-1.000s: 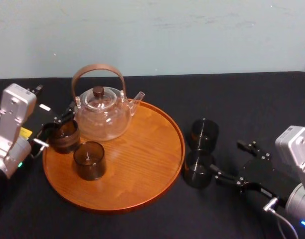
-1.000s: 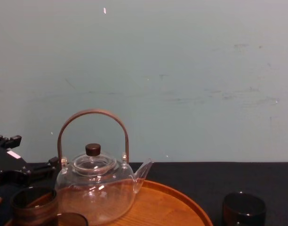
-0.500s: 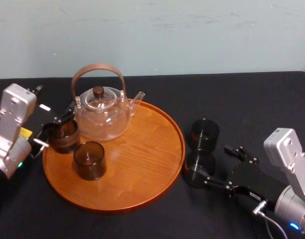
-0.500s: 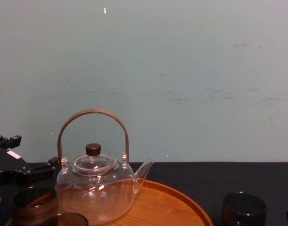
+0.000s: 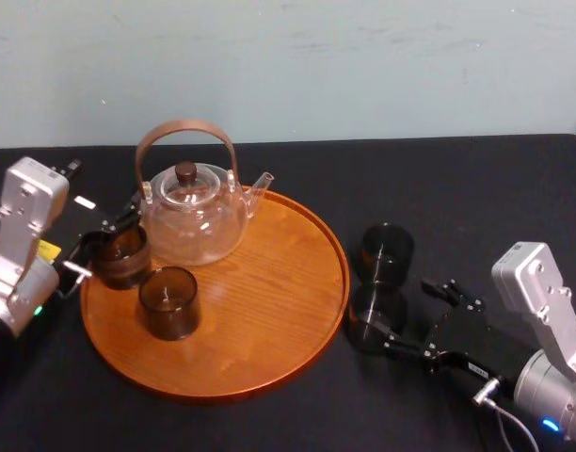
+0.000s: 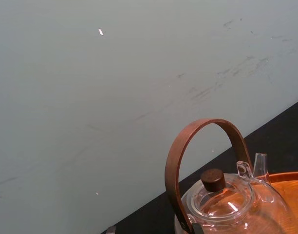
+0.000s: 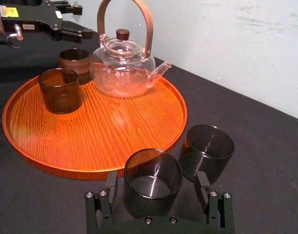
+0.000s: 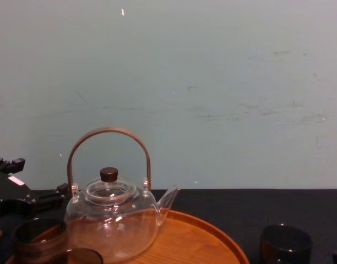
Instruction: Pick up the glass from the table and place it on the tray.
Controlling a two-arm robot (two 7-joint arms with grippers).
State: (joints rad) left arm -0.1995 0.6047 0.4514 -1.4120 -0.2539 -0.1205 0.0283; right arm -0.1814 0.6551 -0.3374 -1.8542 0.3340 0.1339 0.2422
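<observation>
As the wide-open right gripper [image 7: 157, 181] straddles the glass [image 7: 153, 171], left gripper [image 5: 106, 234] parked by the tray [image 5: 269, 311], a skewed squeeze could knock it into the neighbouring tumbler [image 7: 208, 150]

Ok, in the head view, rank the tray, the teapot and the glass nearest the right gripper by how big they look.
1. The tray, clearly the widest.
2. The teapot, handle included.
3. The glass, far the smallest.

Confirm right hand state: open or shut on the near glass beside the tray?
Open. In the right wrist view the right hand has its fingers either side of the near glass, a gap showing on both sides.
</observation>
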